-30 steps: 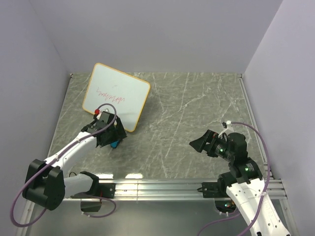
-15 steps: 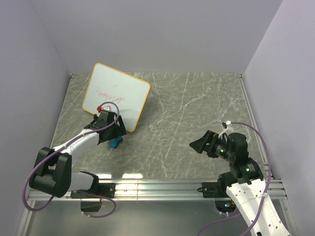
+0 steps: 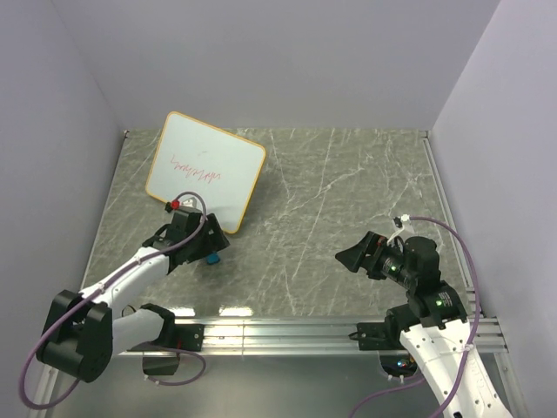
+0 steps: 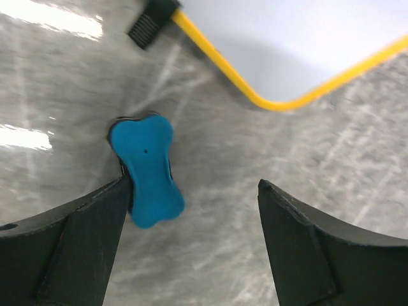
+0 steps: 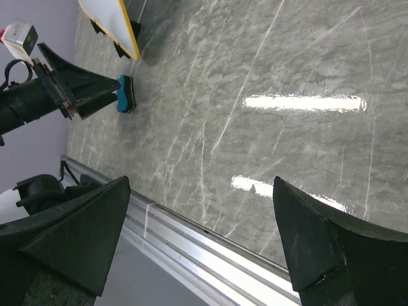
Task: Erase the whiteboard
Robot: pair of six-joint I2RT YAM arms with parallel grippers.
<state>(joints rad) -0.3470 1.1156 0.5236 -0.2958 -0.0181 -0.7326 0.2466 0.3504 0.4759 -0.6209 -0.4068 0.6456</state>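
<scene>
My left gripper [image 3: 206, 247] hangs low over the table with its jaws spread wide and nothing clamped between them. In the left wrist view [image 4: 194, 185] the gap between my two dark fingers is mostly bare stone. My right gripper [image 3: 352, 256] is well apart on the other side, raised off the surface and pointing left. Its jaws are parted too and hold nothing [image 5: 201, 185].

The table [image 3: 348, 200] is grey, marble-patterned stone with pale veins, edged at my near side by an aluminium rail [image 3: 348, 329].

The whiteboard [image 3: 206, 170] stands on its lower edge at the far left of the table, close to the left wall and just beyond my left gripper. Its face is white inside a thin yellow-orange frame with rounded corners. My left wrist camera catches its near bottom corner [image 4: 287, 38], and my right wrist camera sees it edge-on [image 5: 108, 16].

The blue eraser [image 4: 148, 171] is bone-shaped and lies on the stone in front of the board, apart from the frame. One end touches the inside of one of my left fingers [image 4: 76, 236]. It also shows as a speck of blue in the overhead view [image 3: 211, 258].

A ribbed black clip foot [image 4: 152, 22] grips the board's lower frame.

A red scribble [image 3: 196, 169] runs across the middle of the board, too small and loose for me to read.
</scene>
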